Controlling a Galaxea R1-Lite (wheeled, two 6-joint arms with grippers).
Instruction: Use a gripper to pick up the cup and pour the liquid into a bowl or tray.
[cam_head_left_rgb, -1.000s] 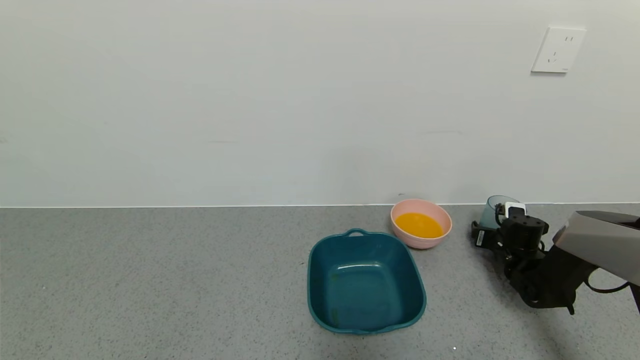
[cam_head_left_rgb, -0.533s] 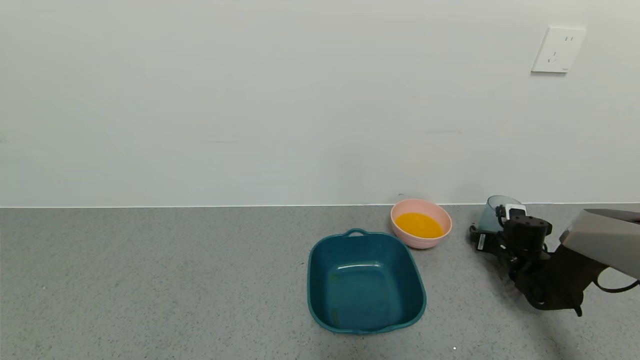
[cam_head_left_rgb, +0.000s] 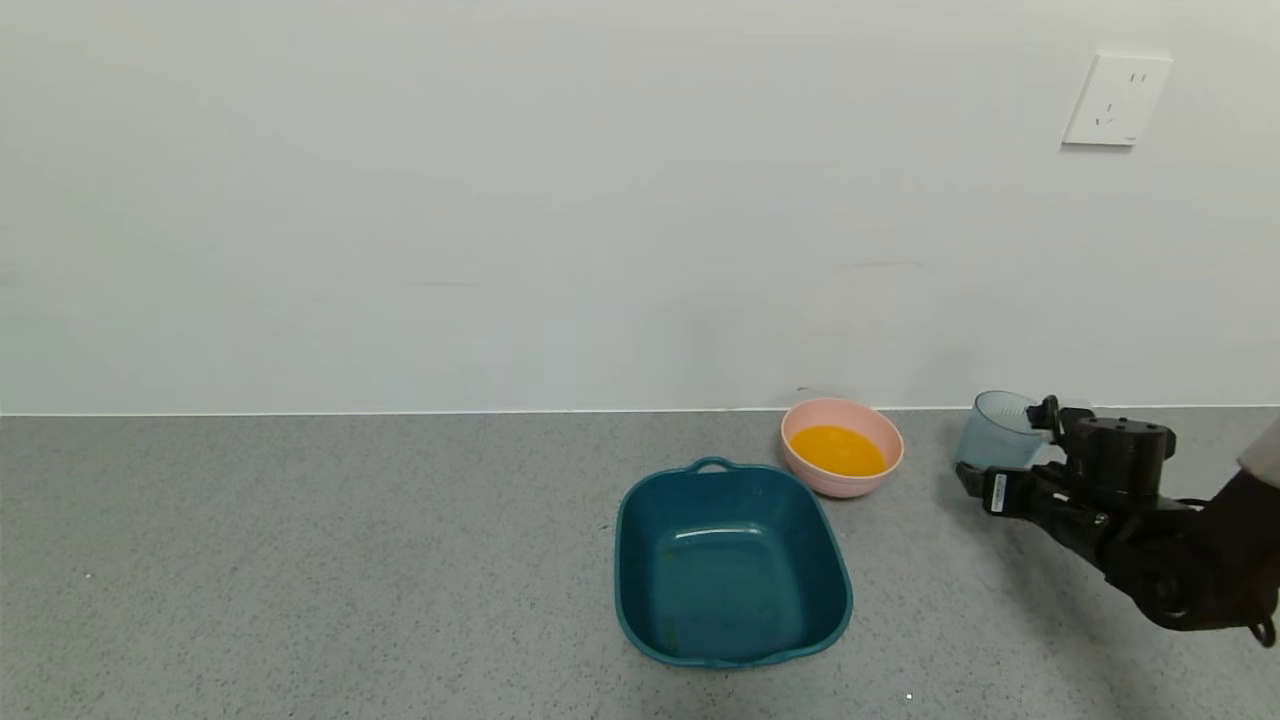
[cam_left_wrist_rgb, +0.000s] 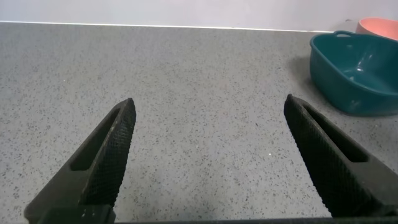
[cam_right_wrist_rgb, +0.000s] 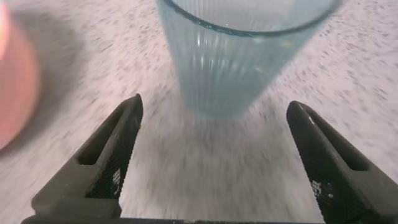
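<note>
The translucent blue-grey cup stands upright on the grey counter, right of the pale pink bowl. No liquid shows inside it. The orange liquid lies in the pink bowl. My right gripper is open, low over the counter just in front of the cup. In the right wrist view the cup stands beyond the spread fingers of the right gripper, not held. My left gripper is open and empty over bare counter, out of the head view.
A dark teal square tub with handles sits in front of the pink bowl, empty; it also shows in the left wrist view. The wall rises right behind the counter, with a socket at upper right.
My right gripper has drawn back to the right, away from the cup, and has risen a little. The cup stays upright in place and shows more fully.
</note>
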